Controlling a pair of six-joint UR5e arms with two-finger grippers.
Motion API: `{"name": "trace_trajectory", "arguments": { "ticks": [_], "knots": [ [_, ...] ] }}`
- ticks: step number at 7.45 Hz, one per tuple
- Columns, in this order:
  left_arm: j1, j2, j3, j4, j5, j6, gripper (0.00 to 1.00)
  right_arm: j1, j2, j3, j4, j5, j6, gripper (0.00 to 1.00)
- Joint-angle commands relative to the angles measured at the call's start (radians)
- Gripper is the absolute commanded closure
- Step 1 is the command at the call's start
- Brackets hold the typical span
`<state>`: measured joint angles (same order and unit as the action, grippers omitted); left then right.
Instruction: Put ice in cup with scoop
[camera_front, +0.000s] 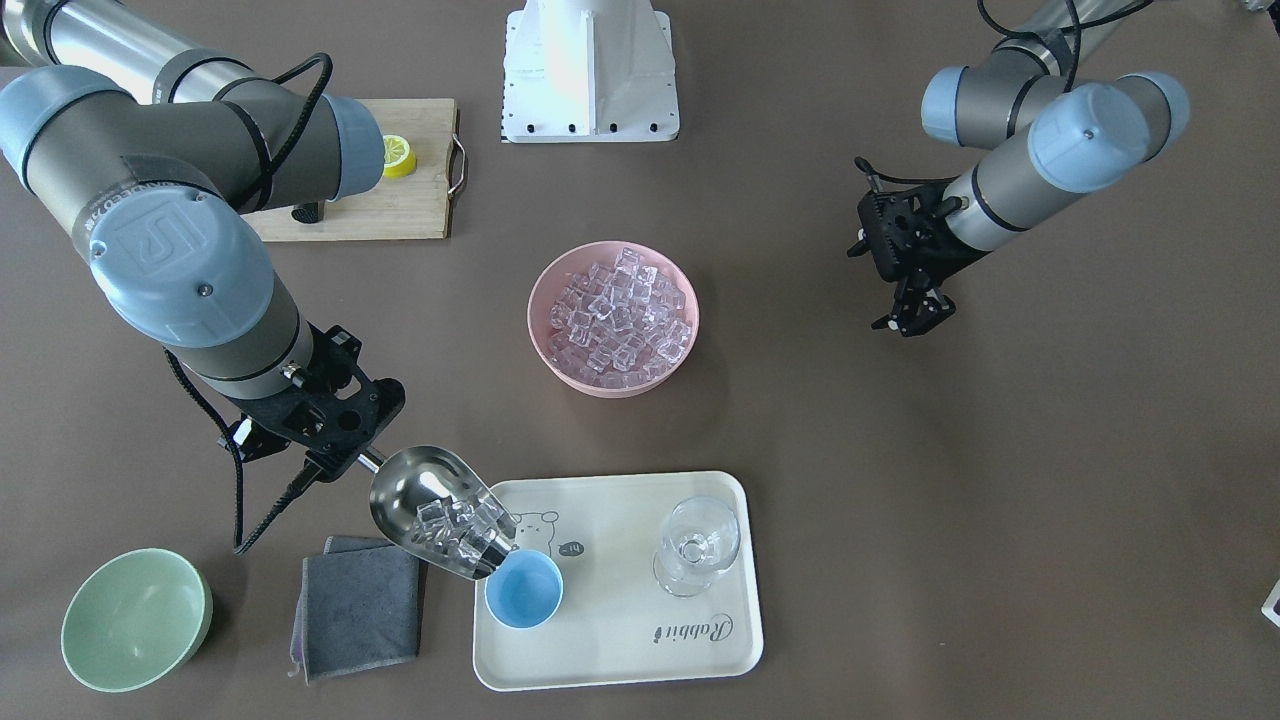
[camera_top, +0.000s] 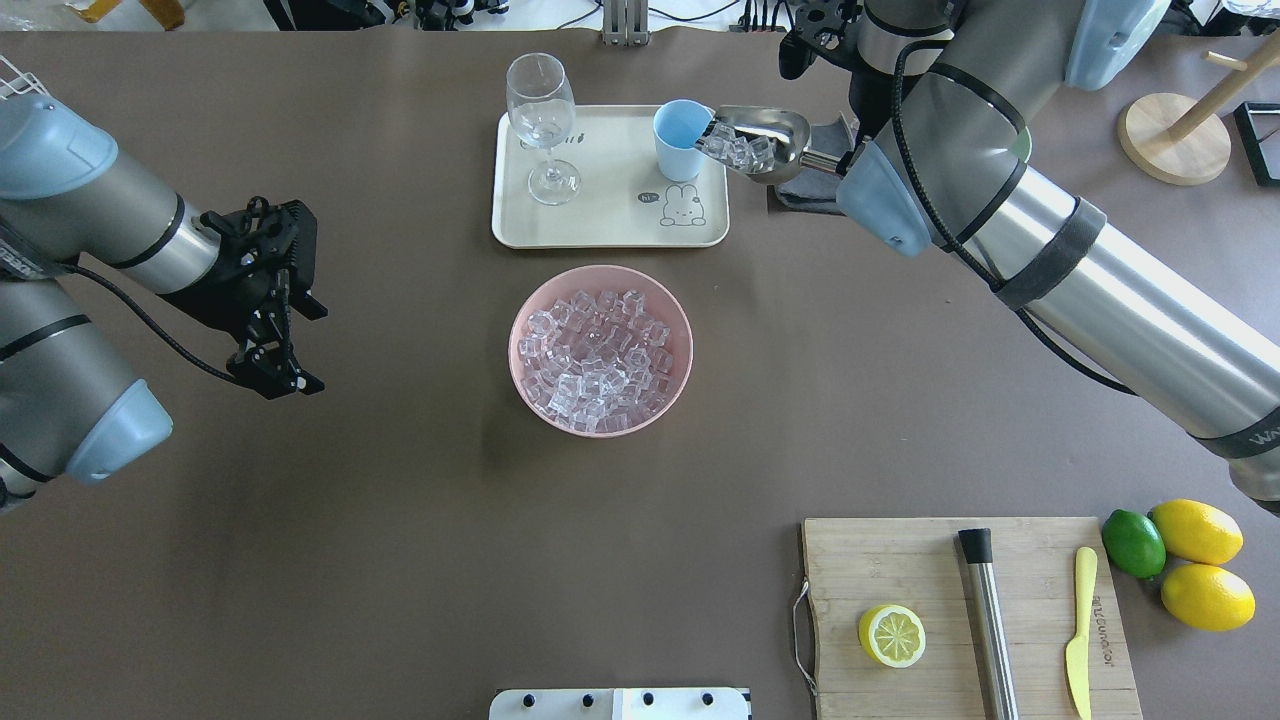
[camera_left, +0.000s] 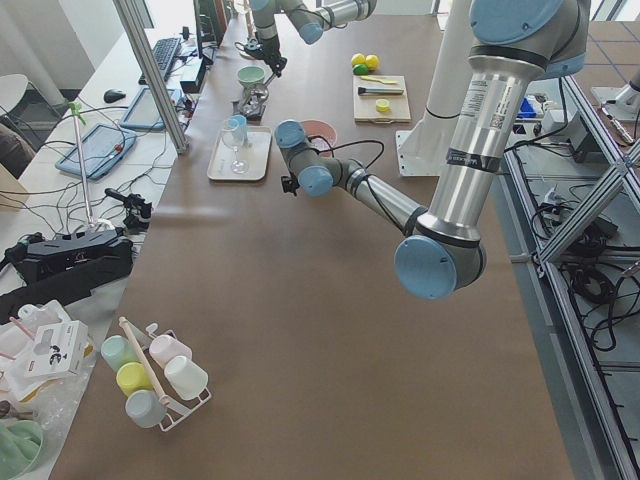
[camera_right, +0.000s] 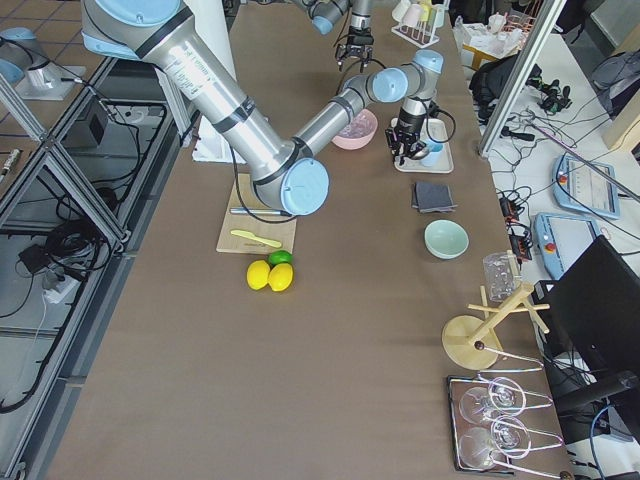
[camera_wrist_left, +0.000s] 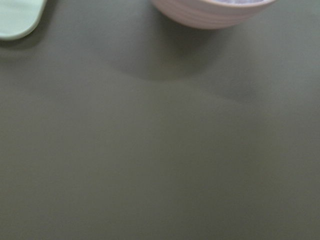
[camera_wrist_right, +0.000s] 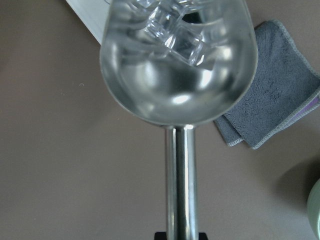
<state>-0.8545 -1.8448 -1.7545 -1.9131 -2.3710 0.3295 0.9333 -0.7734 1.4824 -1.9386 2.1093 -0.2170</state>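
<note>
The silver scoop (camera_front: 425, 500) is tilted down, its mouth at the rim of the light-blue cup (camera_front: 525, 592). Several ice cubes (camera_front: 462, 527) lie in the scoop's front end. The cup stands on the cream tray (camera_front: 620, 655), and I see only blue inside it. My right gripper (camera_front: 358, 458) is shut on the scoop's handle (camera_wrist_right: 180, 180). The overhead view shows the scoop (camera_top: 775, 135), the cup (camera_top: 678, 145) and the scoop's ice (camera_top: 738, 152). My left gripper (camera_top: 290, 350) is open and empty, low over the bare table far from the tray.
A pink bowl (camera_top: 525, 300) full of ice (camera_top: 600, 350) sits mid-table. A stemmed glass (camera_top: 541, 120) stands on the tray. A grey cloth (camera_front: 360, 605) and a pale green bowl (camera_front: 135, 620) lie beside the tray. A cutting board (camera_top: 900, 560) holds a lemon half, a steel cylinder and a knife.
</note>
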Motion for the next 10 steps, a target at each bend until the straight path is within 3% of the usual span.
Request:
{"name": "trace_trajectory", "arguments": {
  "ticks": [1,2,4,7,10],
  "knots": [
    [-0.167,0.057,0.0,0.159,-0.063,-0.083,0.01,0.002,0.052,-0.005,-0.095,-0.031,-0.025,1.0],
    [-0.228,0.093,0.006,0.16,-0.063,-0.225,0.01,0.002,0.072,-0.016,-0.108,-0.044,-0.027,1.0],
    [-0.422,0.198,0.003,0.16,-0.065,-0.309,0.01,0.007,0.113,-0.083,-0.109,-0.066,-0.044,1.0],
    [-0.601,0.248,0.114,0.164,-0.077,-0.317,0.01,0.007,0.201,-0.209,-0.115,-0.095,-0.056,1.0],
    [-0.699,0.279,0.156,0.157,-0.071,-0.308,0.01,0.005,0.226,-0.2,-0.207,-0.109,-0.099,1.0]
  ]
}}
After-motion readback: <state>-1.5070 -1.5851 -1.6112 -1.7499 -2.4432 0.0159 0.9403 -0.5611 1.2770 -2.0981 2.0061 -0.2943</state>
